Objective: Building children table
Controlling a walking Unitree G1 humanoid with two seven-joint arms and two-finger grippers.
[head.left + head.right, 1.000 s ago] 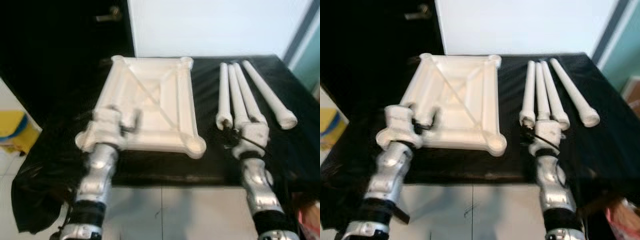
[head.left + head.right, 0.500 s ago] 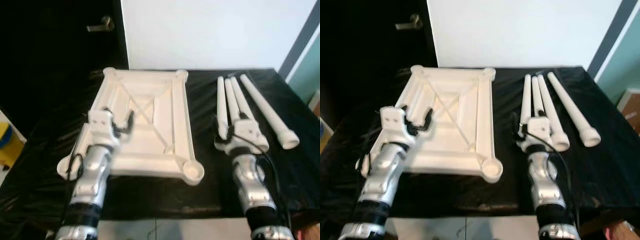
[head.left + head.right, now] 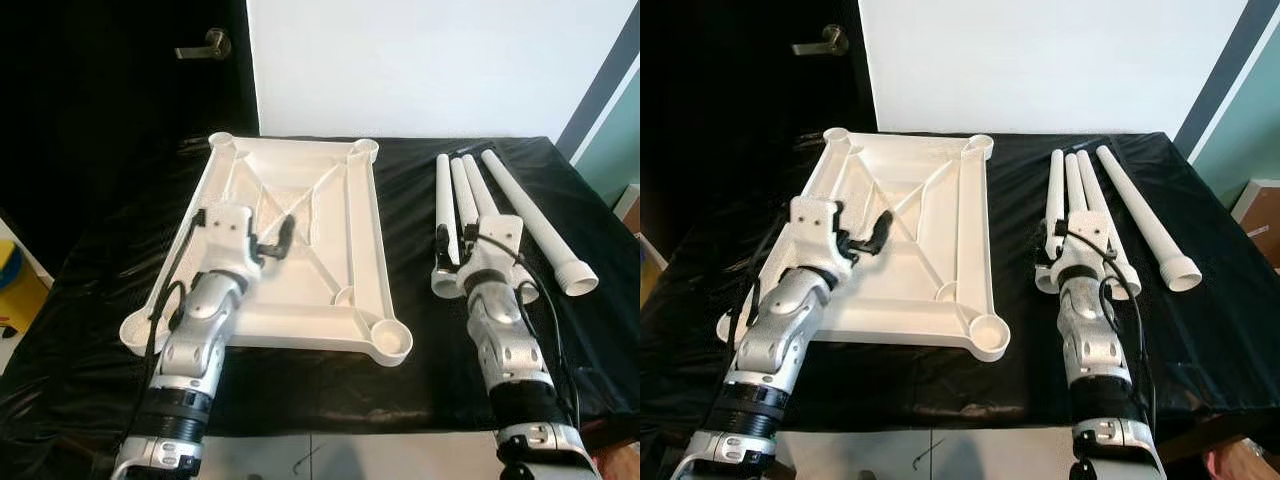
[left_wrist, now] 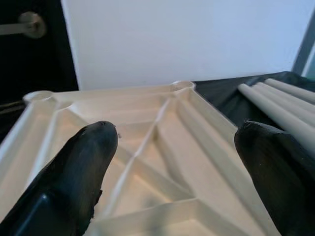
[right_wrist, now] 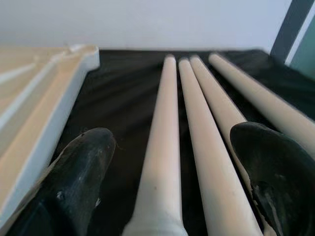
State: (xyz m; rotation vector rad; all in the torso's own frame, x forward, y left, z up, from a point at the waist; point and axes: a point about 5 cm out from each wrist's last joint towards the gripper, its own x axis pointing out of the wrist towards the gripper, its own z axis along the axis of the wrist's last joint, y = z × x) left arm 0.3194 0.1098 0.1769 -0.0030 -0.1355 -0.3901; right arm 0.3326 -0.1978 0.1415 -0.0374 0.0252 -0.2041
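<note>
a white table top [image 3: 300,250] lies upside down on the left half of a black-covered table [image 3: 410,370], ribs and corner sockets facing up (all corners lie short of the near edge). four white table legs [image 3: 480,205] lie side by side on the right half, three close together and the fourth a little apart toward the right edge. the left gripper [image 4: 172,162] hovers over the table top's left part, fingers spread apart. the right gripper [image 5: 170,162] sits above the near ends of the grouped legs, fingers apart, gripping nothing.
</note>
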